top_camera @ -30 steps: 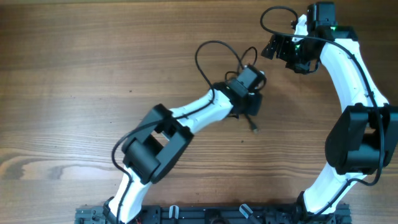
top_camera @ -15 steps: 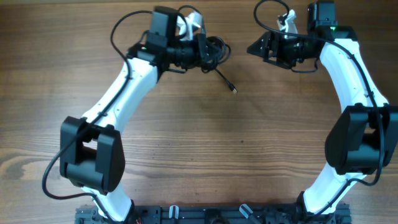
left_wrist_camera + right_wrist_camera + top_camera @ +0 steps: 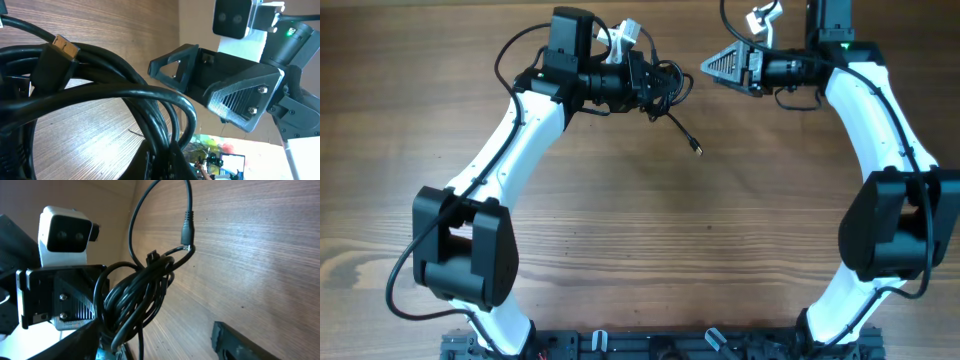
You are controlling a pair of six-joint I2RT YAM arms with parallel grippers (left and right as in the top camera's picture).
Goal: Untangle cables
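The cables (image 3: 667, 83) are a tight coil of thin black cords held up at the back of the wooden table. My left gripper (image 3: 645, 82) is shut on the coil. In the left wrist view the cords (image 3: 100, 95) run down between the fingers (image 3: 165, 157), with a flat plug (image 3: 59, 50) on top. One loose end with a small plug (image 3: 697, 148) hangs toward the table. My right gripper (image 3: 720, 66) is open and empty, pointing left at the coil from a short gap. In the right wrist view the coil (image 3: 137, 292) hangs ahead of the open jaws (image 3: 160, 347), with a barrel plug (image 3: 186, 230) above.
The right gripper's body (image 3: 225, 80) fills the right side of the left wrist view, close to the coil. The wooden tabletop (image 3: 720, 240) stretches toward the front. The arm bases stand along the front edge (image 3: 650, 345).
My left arm swung from the table's middle to the back left, carrying the coil. My right gripper turned and moved left toward the coil.
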